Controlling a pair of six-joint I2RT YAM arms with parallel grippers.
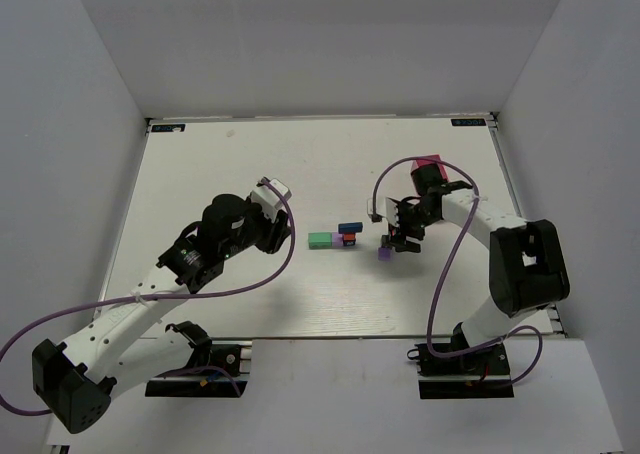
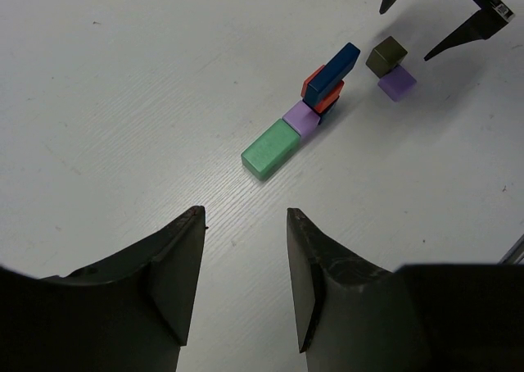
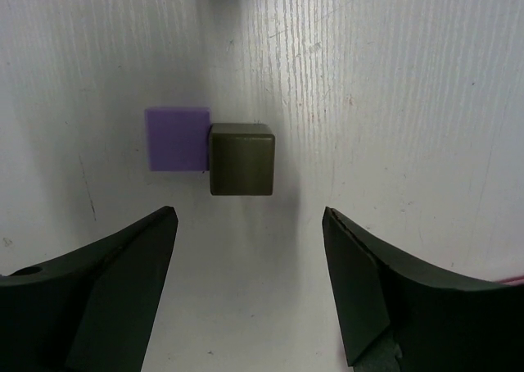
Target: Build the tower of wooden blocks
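Mid-table, tower [image 1: 338,237]: low row of green, purple, red-orange, tilted blue atop. Beside it, brown cube [image 3: 241,158] touching purple cube [image 3: 177,138] under right gripper [image 3: 250,216], agape. Left gripper [image 2: 245,216] agape too.

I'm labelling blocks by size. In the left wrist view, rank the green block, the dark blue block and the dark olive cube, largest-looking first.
1. green block, nearest the camera, which flatters it.
2. dark blue block, tilted and farther off, so the gap is unsure.
3. dark olive cube, clearly smallest.
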